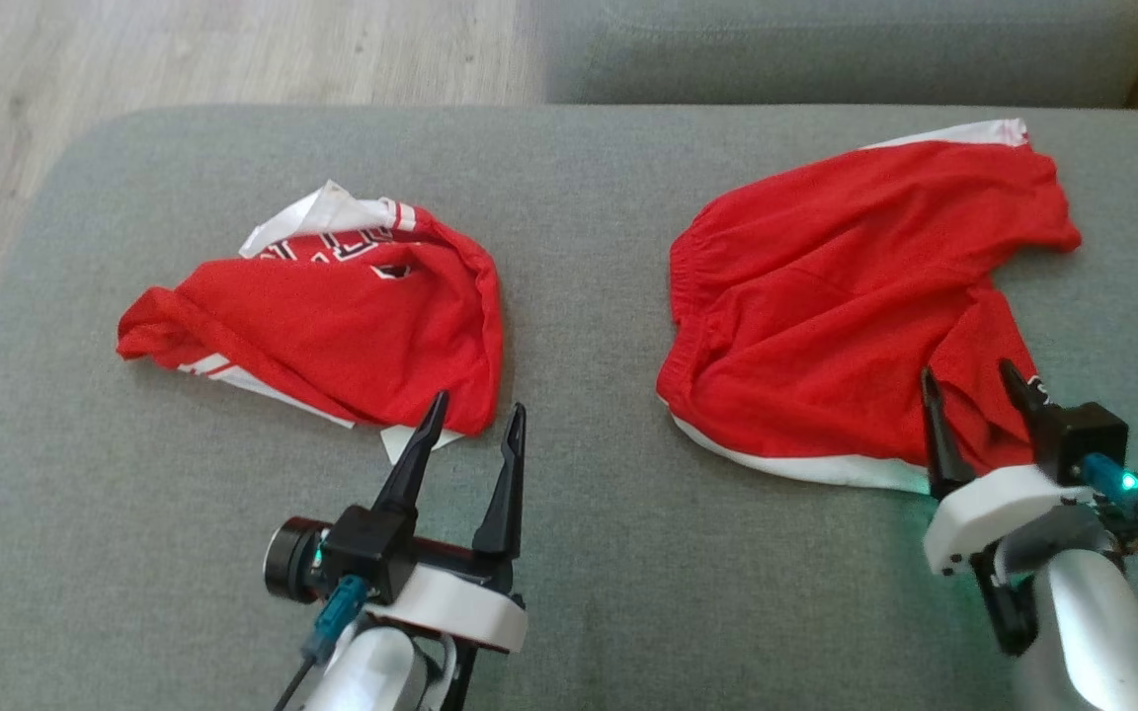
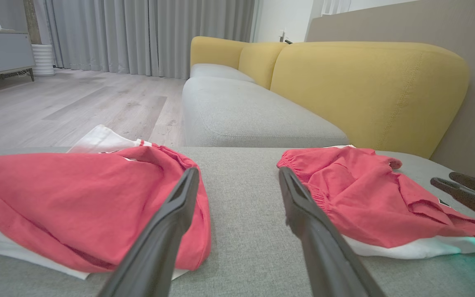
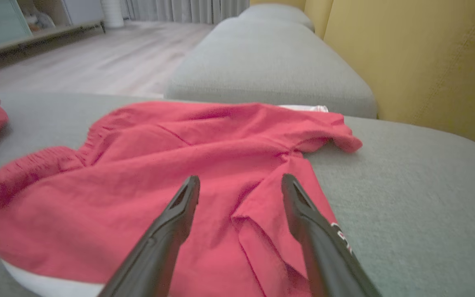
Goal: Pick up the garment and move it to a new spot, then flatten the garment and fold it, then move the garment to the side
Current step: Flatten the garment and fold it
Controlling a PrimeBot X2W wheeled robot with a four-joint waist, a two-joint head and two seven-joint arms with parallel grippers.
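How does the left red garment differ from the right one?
The left garment is bunched smaller; the right garment lies spread wider. The left garment shows lettering and a striped white flap; the right garment shows a gathered waistband. Both are red with white trim.

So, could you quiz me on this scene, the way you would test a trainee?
1. True or false: the left garment and the right garment are both red.
2. The right gripper reaches over: A) the right garment, B) the left garment, C) a book.
3. Fill in: the left gripper holds nothing, and its jaws stand ____.
Key: 1 true; 2 A; 3 open.
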